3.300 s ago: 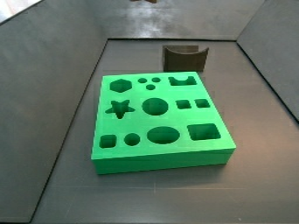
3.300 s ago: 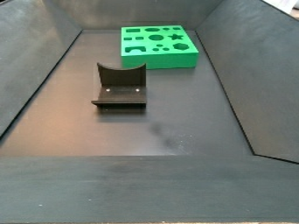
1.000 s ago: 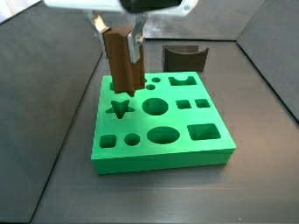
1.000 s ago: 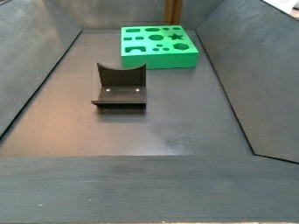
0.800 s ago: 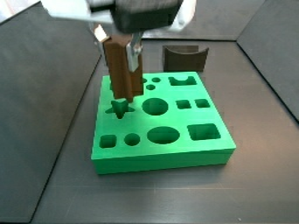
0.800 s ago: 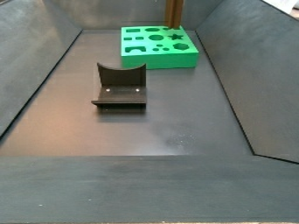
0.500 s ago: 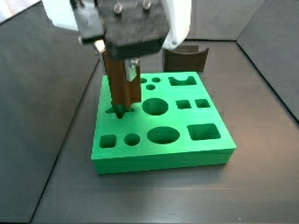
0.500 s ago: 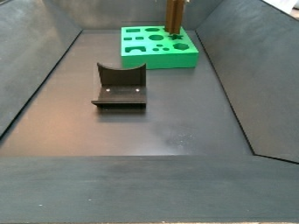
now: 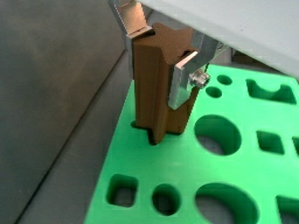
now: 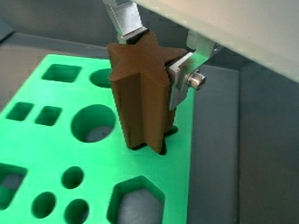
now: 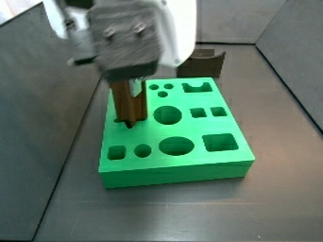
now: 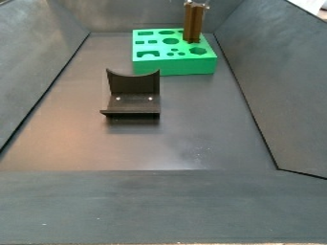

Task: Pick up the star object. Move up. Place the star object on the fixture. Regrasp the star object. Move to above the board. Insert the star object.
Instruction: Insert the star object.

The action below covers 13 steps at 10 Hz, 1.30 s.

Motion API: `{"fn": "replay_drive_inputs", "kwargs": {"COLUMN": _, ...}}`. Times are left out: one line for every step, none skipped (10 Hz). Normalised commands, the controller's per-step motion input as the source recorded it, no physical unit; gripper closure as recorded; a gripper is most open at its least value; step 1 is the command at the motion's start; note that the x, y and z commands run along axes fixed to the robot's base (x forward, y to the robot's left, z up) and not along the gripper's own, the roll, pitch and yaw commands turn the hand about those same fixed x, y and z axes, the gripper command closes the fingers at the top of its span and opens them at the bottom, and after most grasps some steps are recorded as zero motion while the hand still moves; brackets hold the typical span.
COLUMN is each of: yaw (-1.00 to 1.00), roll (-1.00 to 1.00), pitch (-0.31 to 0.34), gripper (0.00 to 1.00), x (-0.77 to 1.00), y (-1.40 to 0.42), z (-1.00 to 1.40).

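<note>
The star object [image 9: 158,83] is a tall brown prism with a star-shaped end. It stands upright with its lower end just over the star hole of the green board [image 9: 233,188]. My gripper [image 9: 162,54] is shut on its upper part, silver fingers [image 9: 184,79] on two sides. It shows the same in a wrist view [image 10: 142,92], with the board [image 10: 47,140] below. In a side view the gripper [image 11: 127,95] holds the star object [image 11: 127,106] at the board's [image 11: 190,165] left side. In a side view the star object [image 12: 194,21] is just over the far board [image 12: 173,59].
The dark fixture [image 12: 130,96] stands on the floor mid-bin, and behind the board in a side view [image 11: 212,61]. The board has several other shaped holes, such as a round one [image 11: 168,115]. Dark bin walls [image 12: 38,77] slope up around the floor.
The gripper has come down with the star object from above the board. Its lower end is now just over the star hole.
</note>
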Motion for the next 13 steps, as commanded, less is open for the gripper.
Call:
{"fn": "replay_drive_inputs", "kwargs": {"yaw": -0.44, "roll": 0.0, "pitch": -0.031, "gripper": 1.0, "x": -0.02, "y": -0.08, "z": -0.35}}
{"fn": "replay_drive_inputs", "kwargs": {"yaw": 0.0, "roll": 0.01, "pitch": -0.016, "gripper": 1.0, "x": 0.0, "y": 0.0, "z": -0.17}}
{"fn": "replay_drive_inputs", "kwargs": {"yaw": 0.0, "roll": 0.06, "pitch": 0.0, "gripper": 1.0, "x": 0.0, "y": 0.0, "z": -0.28}}
{"fn": "replay_drive_inputs", "kwargs": {"yaw": -0.01, "roll": 0.13, "pitch": 0.0, "gripper": 1.0, "x": -0.02, "y": -0.01, "z": -0.34}}
{"fn": "replay_drive_inputs", "kwargs": {"yaw": 0.11, "roll": 0.16, "pitch": 0.0, "gripper": 1.0, "x": 0.0, "y": 0.01, "z": -0.36}}
{"fn": "replay_drive_inputs", "kwargs": {"yaw": 0.15, "roll": 0.11, "pitch": 0.0, "gripper": 1.0, "x": 0.0, "y": 0.02, "z": -0.37}}
{"fn": "replay_drive_inputs", "kwargs": {"yaw": 0.09, "roll": 0.09, "pitch": 0.0, "gripper": 1.0, "x": 0.0, "y": 0.0, "z": -0.37}}
{"fn": "replay_drive_inputs", "kwargs": {"yaw": 0.07, "roll": 0.08, "pitch": 0.0, "gripper": 1.0, "x": 0.0, "y": 0.0, "z": -0.35}}
{"fn": "replay_drive_inputs", "kwargs": {"yaw": 0.07, "roll": 0.1, "pitch": 0.0, "gripper": 1.0, "x": 0.0, "y": 0.0, "z": -0.39}}
{"fn": "replay_drive_inputs", "kwargs": {"yaw": 0.03, "roll": 0.1, "pitch": -0.029, "gripper": 1.0, "x": -0.11, "y": -0.13, "z": -0.39}}
{"fn": "replay_drive_inputs", "kwargs": {"yaw": 0.0, "roll": 0.09, "pitch": -0.086, "gripper": 1.0, "x": -0.21, "y": -0.19, "z": -0.35}}
{"fn": "replay_drive_inputs", "kwargs": {"yaw": 0.0, "roll": 0.11, "pitch": -0.084, "gripper": 1.0, "x": -0.25, "y": -0.12, "z": -0.29}}
{"fn": "replay_drive_inputs", "kwargs": {"yaw": 0.0, "roll": 0.12, "pitch": -0.069, "gripper": 1.0, "x": -0.19, "y": -0.07, "z": -0.3}}
